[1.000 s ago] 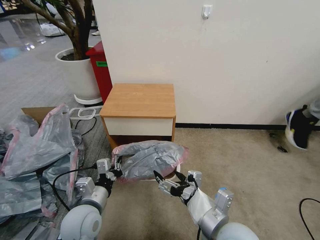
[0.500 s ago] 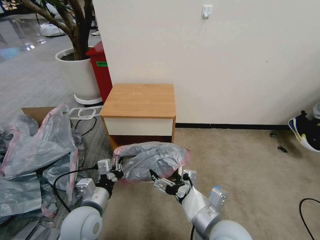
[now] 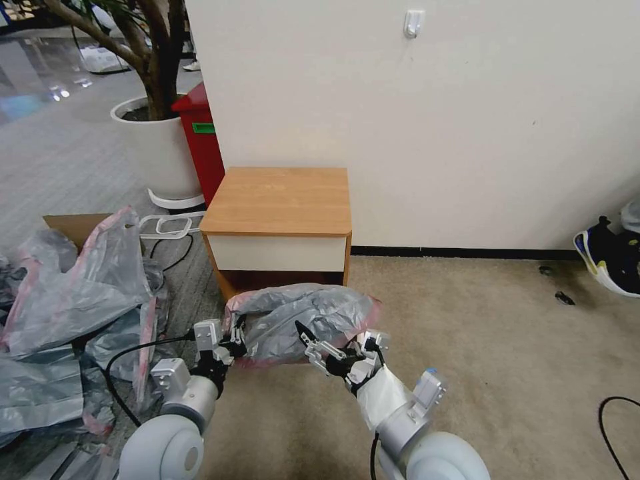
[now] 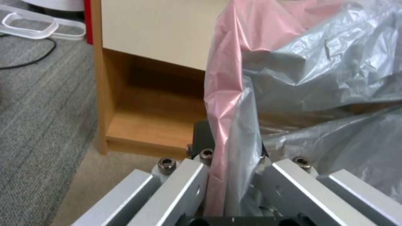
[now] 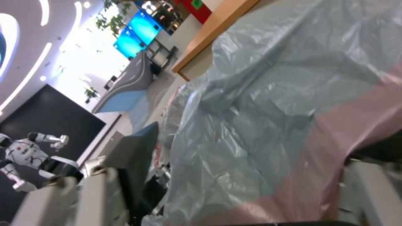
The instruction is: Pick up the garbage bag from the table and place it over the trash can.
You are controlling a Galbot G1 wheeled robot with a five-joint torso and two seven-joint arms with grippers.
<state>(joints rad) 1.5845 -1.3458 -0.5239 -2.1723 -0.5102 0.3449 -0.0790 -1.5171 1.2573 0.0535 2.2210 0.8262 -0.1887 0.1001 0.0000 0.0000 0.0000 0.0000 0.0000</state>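
I had the thin, crinkly grey plastic garbage bag point(image 3: 300, 320) with its pink rim band spread low in the centre of the head view, in front of the small wooden table point(image 3: 280, 200) with the orange-brown top and off its surface. A sliver of the cream-white plastic trash can point(image 3: 356, 341) showed under the bag's right edge, so the bag seemed to sit over the can rather than down around its rim.

My left gripper point(image 3: 230, 342), at the bag's lower-left corner, had its fingers point(image 4: 184, 182) clamped on a fold of the pink band, as the left wrist view showed. My right gripper point(image 3: 319, 341), at lower centre, had its fingers spread wide, the film lying between them and not pinched.

I judged the risks to be these: the film was slick and flimsy, so the pinched fold could slide out or stretch and tear if I pulled hard; the right fingers could close on grey body film instead of the band; and the light can might tip if the bag dragged on it.
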